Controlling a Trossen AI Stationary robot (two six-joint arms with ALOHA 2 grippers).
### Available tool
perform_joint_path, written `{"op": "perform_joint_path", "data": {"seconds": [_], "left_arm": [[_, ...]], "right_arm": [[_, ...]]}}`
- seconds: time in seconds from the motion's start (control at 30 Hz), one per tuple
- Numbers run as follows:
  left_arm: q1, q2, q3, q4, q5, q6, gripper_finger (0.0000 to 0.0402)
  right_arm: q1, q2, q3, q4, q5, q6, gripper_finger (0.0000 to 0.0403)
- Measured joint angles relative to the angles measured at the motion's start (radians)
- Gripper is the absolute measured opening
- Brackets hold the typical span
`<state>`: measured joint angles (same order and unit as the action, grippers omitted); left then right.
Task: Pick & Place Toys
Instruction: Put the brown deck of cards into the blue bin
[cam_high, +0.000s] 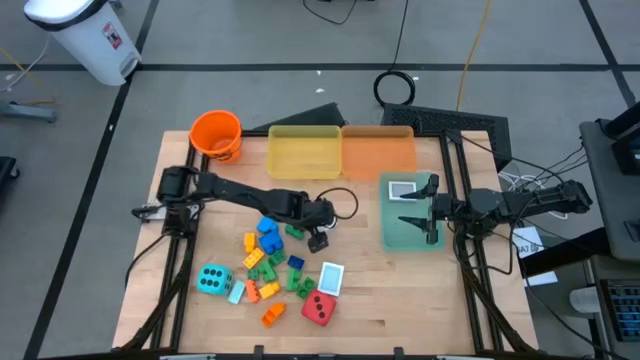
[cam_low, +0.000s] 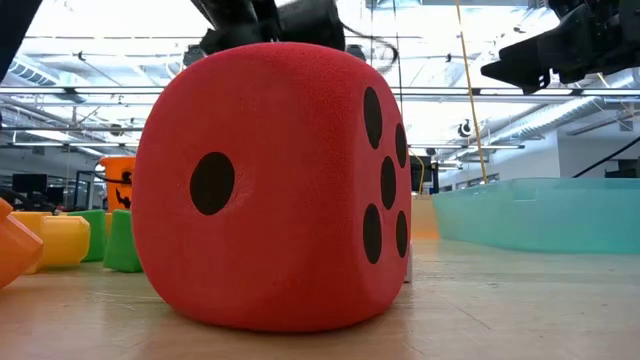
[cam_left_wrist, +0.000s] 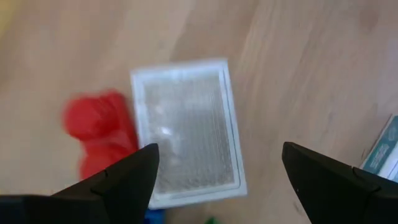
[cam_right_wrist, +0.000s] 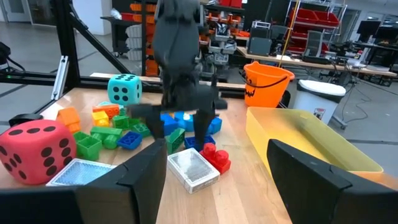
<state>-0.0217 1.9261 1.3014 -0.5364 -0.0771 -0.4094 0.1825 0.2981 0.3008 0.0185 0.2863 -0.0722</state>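
Observation:
My left gripper (cam_high: 318, 238) is open and points down over a white playing card (cam_left_wrist: 186, 134) that lies flat on the table, with a red brick (cam_left_wrist: 99, 134) beside it. Its fingers stand above the card, one on either side. The right wrist view shows this card (cam_right_wrist: 193, 168) just in front of the left gripper (cam_right_wrist: 185, 127). My right gripper (cam_high: 414, 207) is open and empty above the green tray (cam_high: 395, 232), where another card (cam_high: 403, 189) lies. Bricks (cam_high: 265, 255), a cyan die (cam_high: 213, 279) and a red die (cam_high: 318, 307) rest on the table. A third card (cam_high: 331, 278) lies by the red die.
An orange bucket (cam_high: 216, 134) stands at the far left. A yellow tray (cam_high: 303, 152) and an orange tray (cam_high: 378, 150) lie along the far edge. In the low view the red die (cam_low: 280, 185) fills the foreground. Bare wood shows between the bricks and the green tray.

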Motion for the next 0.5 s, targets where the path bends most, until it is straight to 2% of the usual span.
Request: {"op": "perform_joint_path", "data": {"seconds": [0.13, 0.5], "left_arm": [[0.014, 0.043, 0.004, 0.013, 0.073, 0.049, 0.0347], [0.010, 0.066, -0.003, 0.020, -0.151, 0.110, 0.0347]], "right_arm": [[0.000, 0.000, 0.000, 0.000, -0.001, 0.000, 0.0247], [0.000, 0.011, 0.000, 0.000, -0.002, 0.000, 0.0247]]}}
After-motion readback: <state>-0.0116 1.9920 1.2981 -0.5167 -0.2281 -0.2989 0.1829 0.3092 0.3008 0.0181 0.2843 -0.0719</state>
